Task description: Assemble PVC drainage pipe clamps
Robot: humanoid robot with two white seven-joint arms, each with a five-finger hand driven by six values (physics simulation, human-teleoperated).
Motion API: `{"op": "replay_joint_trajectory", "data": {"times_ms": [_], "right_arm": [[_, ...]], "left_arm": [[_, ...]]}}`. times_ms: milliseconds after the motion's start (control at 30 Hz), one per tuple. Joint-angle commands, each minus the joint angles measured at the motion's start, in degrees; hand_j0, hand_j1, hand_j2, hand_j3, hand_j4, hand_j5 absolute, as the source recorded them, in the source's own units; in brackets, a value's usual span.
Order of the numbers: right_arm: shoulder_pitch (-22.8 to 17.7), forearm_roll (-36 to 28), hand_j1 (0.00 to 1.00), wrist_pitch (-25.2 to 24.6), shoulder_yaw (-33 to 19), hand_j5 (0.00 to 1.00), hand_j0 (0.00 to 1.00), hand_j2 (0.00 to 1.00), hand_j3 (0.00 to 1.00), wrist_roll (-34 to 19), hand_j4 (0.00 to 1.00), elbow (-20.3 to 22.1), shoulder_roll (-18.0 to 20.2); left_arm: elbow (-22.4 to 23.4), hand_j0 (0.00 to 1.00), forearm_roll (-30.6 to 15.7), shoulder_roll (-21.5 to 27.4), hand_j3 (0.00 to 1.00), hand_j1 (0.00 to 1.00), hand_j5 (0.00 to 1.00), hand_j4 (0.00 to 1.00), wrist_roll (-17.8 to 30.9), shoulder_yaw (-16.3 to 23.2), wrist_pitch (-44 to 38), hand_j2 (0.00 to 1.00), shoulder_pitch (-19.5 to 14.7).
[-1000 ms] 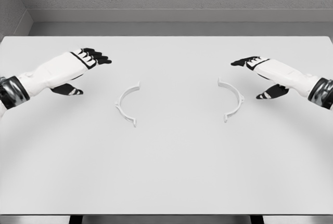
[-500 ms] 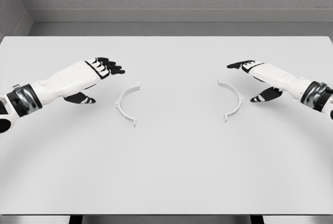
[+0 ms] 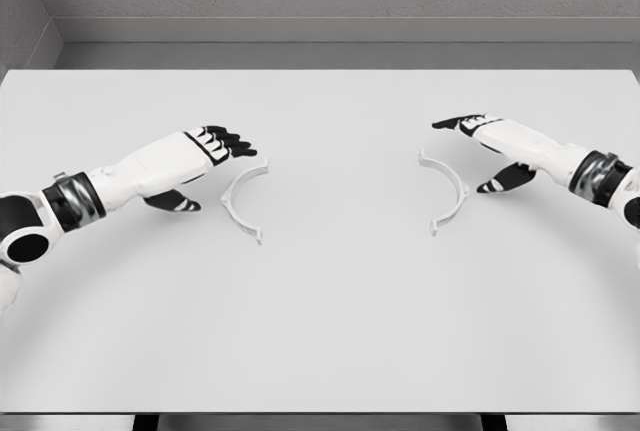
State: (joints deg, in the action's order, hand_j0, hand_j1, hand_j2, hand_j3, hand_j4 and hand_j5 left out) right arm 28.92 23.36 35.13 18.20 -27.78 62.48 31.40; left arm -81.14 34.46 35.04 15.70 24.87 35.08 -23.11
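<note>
White table (image 3: 320, 331), mid-area: two thin half-ring clamps, left clamp (image 3: 243, 201) and right clamp (image 3: 447, 191), lying flat. Left hand (image 3: 195, 156) and right hand (image 3: 495, 141) hover just outside them, fingers spread, holding nothing.

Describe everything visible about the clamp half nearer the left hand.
The left clamp half is a thin white semicircular band, plastic-looking, with a small flat tab at each end. It lies flat on the white table, its open side facing right toward the other half. The left hand is open just beside its upper end; contact cannot be told.
</note>
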Motion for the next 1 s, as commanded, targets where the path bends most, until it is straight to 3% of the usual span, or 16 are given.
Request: {"op": "replay_joint_trajectory", "data": {"times_ms": [0,433,967], "right_arm": [[0.0,-0.3,1.0,-0.1,0.4,1.0,1.0,1.0,1.0,0.0,1.0,-0.7,-0.3],[1.2,0.3,1.0,-0.1,0.5,1.0,1.0,1.0,1.0,0.0,1.0,-2.8,-1.3],[1.7,0.5,1.0,-0.1,1.3,1.0,1.0,1.0,1.0,0.0,1.0,-2.0,-1.4]], "left_arm": [[0.4,1.0,-0.4,-0.4,1.0,1.0,1.0,1.0,-0.1,0.2,-0.1,1.0,0.0],[3.4,1.0,0.2,-2.5,1.0,1.0,1.0,1.0,0.0,1.4,-0.1,1.0,-1.5],[5.9,1.0,0.2,-3.7,1.0,1.0,1.0,1.0,0.0,1.9,-0.1,1.0,-2.8]]}}
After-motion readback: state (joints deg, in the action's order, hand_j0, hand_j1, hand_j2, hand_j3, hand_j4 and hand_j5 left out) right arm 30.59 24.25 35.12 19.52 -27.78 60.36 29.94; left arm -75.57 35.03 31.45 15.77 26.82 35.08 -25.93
